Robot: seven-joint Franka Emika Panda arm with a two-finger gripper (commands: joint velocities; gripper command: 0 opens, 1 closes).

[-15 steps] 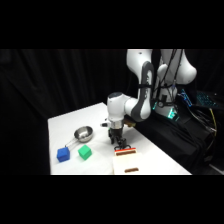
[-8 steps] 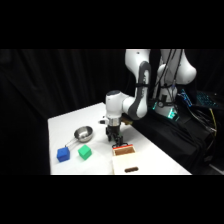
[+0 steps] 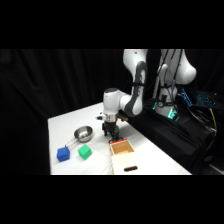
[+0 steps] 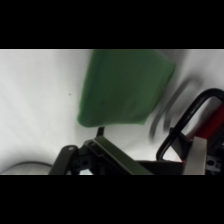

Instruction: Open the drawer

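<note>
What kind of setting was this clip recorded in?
Most likely a robotics lab test bench: a white robot arm reaches over a white table laid out with props, namely a drawer, coloured cubes and a metal bowl, with black curtains behind.

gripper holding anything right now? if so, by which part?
No. The gripper is down at the handle end of the drawer, whose tray stands open, but neither view shows an actual hold.

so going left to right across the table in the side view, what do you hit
blue cube → green cube → metal bowl → gripper → drawer, its wooden tray showing
</note>
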